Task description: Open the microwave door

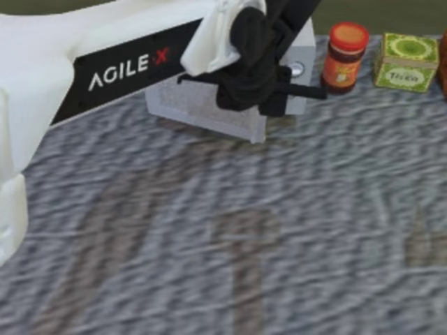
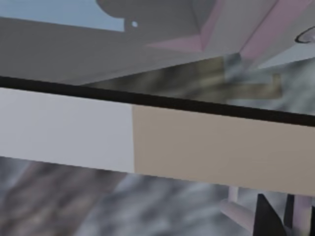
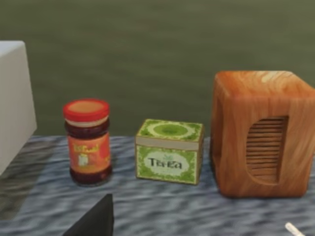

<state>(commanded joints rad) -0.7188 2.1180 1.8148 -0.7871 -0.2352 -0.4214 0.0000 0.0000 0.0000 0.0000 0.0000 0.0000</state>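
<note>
Microwave: large white-grey boxy oven point(image 1: 302, 52) at the far edge of the table, left of centre in the top view; mostly covered by the left arm.
Microwave door: flat light-grey panel with speckled mesh window point(image 1: 202, 105), swung outward from the oven front, its free edge pointing toward the near side of the table.
Left gripper: black two-finger gripper point(image 1: 269, 91) on the white AgileX arm, positioned at the door's upper edge beside the round silver knob point(image 1: 297, 69).
Left jaws: cannot tell whether spread or closed; the left wrist view shows only close panel surfaces.
Right gripper: only a dark tip point(image 3: 96, 221) appears in the right wrist view; jaw state cannot be determined.
Table: grey rippled-pattern surface point(image 1: 209, 244).
Other items: red-lidded jar of dark preserve point(image 1: 343, 56) just right of the microwave; green tea box point(image 1: 405, 63) beside the jar; brown wooden box with slatted recess point(image 3: 261, 132) right of the tea box.
</note>
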